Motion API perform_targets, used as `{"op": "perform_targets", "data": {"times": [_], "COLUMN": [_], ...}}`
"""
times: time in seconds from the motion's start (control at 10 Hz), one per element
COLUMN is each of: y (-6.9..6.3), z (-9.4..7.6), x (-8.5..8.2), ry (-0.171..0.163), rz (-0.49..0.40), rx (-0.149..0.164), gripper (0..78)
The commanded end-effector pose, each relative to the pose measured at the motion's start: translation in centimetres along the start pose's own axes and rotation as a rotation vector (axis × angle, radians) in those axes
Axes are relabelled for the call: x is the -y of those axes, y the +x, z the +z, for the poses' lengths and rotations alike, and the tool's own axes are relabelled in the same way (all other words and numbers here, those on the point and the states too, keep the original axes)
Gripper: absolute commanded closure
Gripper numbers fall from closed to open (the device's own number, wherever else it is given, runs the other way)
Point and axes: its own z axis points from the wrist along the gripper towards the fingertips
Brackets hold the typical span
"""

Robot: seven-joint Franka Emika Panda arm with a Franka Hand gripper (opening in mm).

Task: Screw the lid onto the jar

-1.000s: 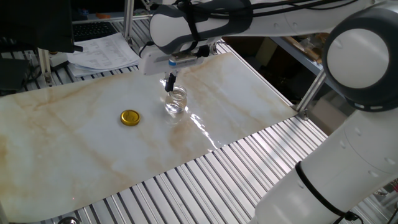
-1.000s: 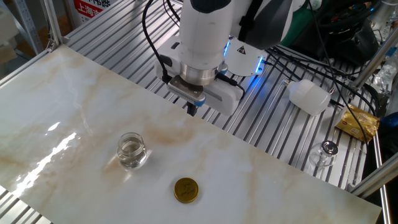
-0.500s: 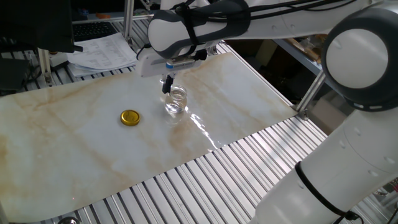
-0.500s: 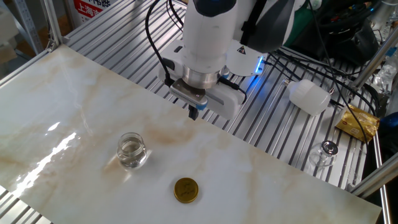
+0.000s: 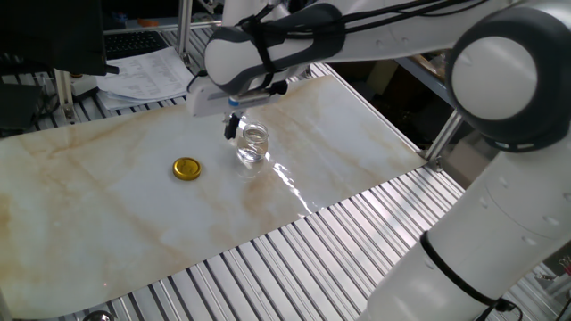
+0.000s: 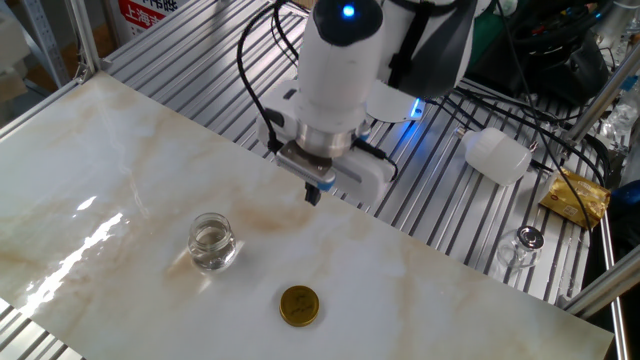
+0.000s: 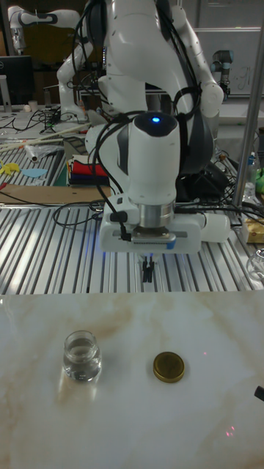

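Since the earlier frames the white robot arm [image 6: 345, 60] has shifted across the table, carrying its gripper [image 6: 313, 192] from off to one side of the jar toward the side where the cap lies; jar and cap have not moved.

The marble-patterned table board [image 5: 107, 232] fills the lower left of one fixed view and bears both task items, well apart from each other. The gripper hangs above the board in the upper centre of the other fixed view, touching nothing, its two dark fingers pressed together with no gap visible and nothing between them.

The small clear glass jar with threaded neck [image 6: 212, 243] stands upright, mouth open, at lower left of that view. The flat round gold-yellow metal lid [image 6: 300, 305] lies flat on the board at lower centre, uncovered.

Judgement: the lid is unfitted and ungrasped; the arm appears to be repositioning over it for pickup. Fingers would need to part before descent, and a thin cap lying flat offers little edge to grip
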Motion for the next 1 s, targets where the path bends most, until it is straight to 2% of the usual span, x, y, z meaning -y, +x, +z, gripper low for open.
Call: {"op": "perform_targets", "data": {"times": [0.1, 1.0], "y": [-0.8, -3.6], "z": [0.7, 3.5], "x": [-0.6, -0.8], "ry": [-0.002, -0.001], "rz": [0.009, -0.002], "rx": [0.017, 0.042], "gripper": [77.6, 77.6]}}
